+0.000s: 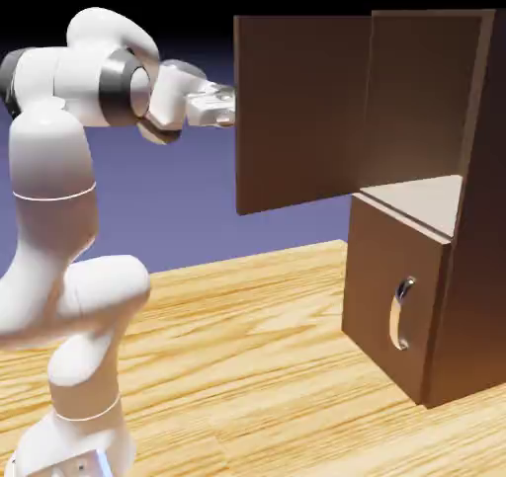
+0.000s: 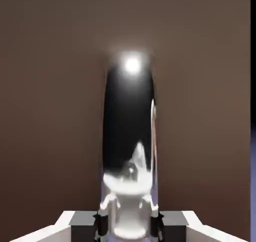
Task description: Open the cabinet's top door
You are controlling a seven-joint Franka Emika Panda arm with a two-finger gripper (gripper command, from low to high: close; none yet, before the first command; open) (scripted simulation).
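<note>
The cabinet [image 1: 464, 218] stands at the right of the exterior view. Its top door [image 1: 296, 110] is swung wide open toward the arm and shows its flat brown back. My gripper [image 1: 225, 105] reaches the door's far face at its left edge, so the handle is hidden there. In the hand view the door's brown panel [image 2: 50, 110] fills the picture. The curved silver handle [image 2: 129, 136] runs upright between my fingertips [image 2: 102, 221]. The gripper [image 2: 129, 222] sits shut on the handle, which fills the gap between its two tips.
The shorter lower panel [image 1: 380, 287] is closed, with its own silver handle [image 1: 400, 312]. Inside the open upper compartment a pale shelf [image 1: 420, 198] shows. The wooden table [image 1: 247, 366] lies under the arm and the cabinet.
</note>
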